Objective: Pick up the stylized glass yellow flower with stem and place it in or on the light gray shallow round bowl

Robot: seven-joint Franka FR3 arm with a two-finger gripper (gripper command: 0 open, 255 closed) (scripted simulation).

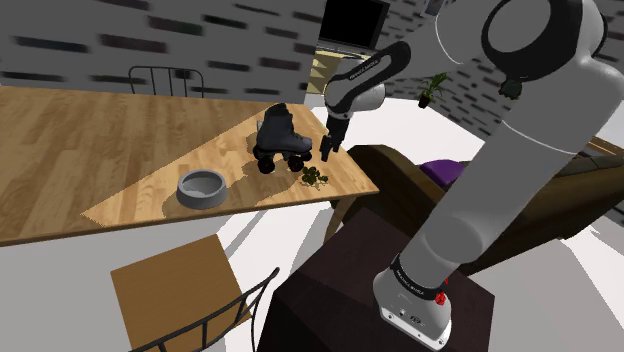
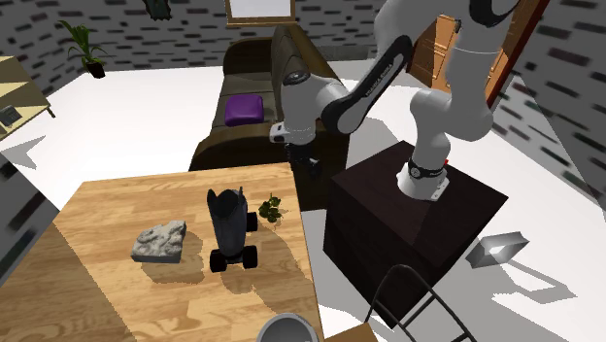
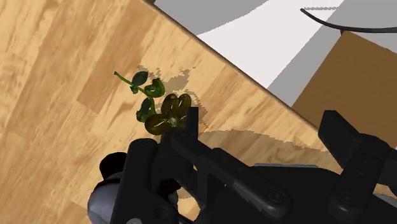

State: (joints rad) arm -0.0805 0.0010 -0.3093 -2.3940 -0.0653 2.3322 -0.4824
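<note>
— How do the fingers (image 3: 347, 137) of the black gripper (image 3: 261, 124) stand?
— Spread apart, clasping nothing. The glassy olive-yellow flower with green stem (image 3: 162, 114) lies on the wooden table (image 3: 63, 95) by one fingertip, outside the gap.
— Farther out?
— A black roller skate (image 1: 280, 135) near the flower, then the light grey shallow round bowl (image 1: 185, 192), well apart

The flower (image 3: 167, 114) is olive-yellow and green-stemmed, the bowl (image 1: 202, 188) grey, the skate (image 1: 283, 130) seemingly black, the table (image 1: 100, 140) wood-grained.

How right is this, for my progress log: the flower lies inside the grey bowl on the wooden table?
Not inside: the flower lies on the wooden table itself, apart from the grey bowl, as the shoulder view shows.
</note>
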